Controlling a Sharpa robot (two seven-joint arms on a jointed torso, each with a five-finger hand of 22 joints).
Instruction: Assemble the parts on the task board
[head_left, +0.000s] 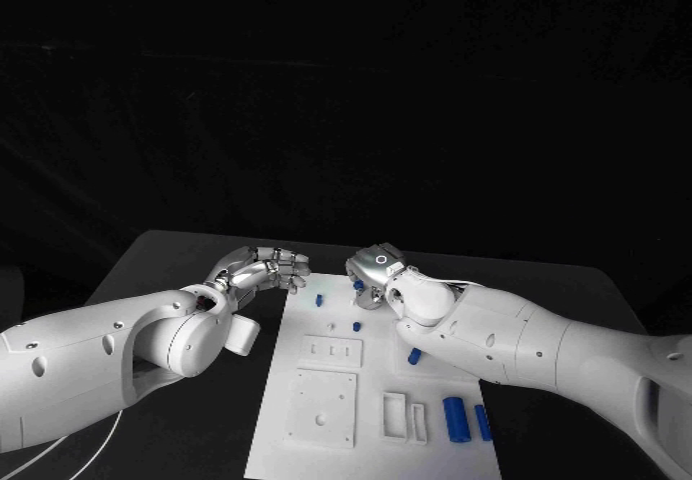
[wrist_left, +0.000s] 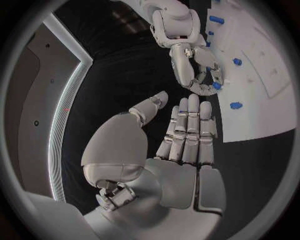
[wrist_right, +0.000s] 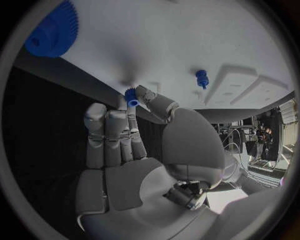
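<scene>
A matte black table (head_left: 173, 262) with rounded far corners carries a flat white rectangular task board (head_left: 378, 452), laid lengthwise at its middle and reaching toward the near edge. Raised white rectangular blocks and slots mark the board's surface, where small blue plastic parts (head_left: 456, 418) lie or stand. A thin white cable (head_left: 65, 447) crosses the table's near left corner.

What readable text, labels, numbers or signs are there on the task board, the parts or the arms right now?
None can be read.
Task board: raised white blocks and slots, no printing visible.
Blue parts, such as the cylinder and the gear: plain.
Right robot hand: a small ring-shaped mark on its back, not a letter or number; it pinches a small blue part.
Left robot hand: no markings.
</scene>
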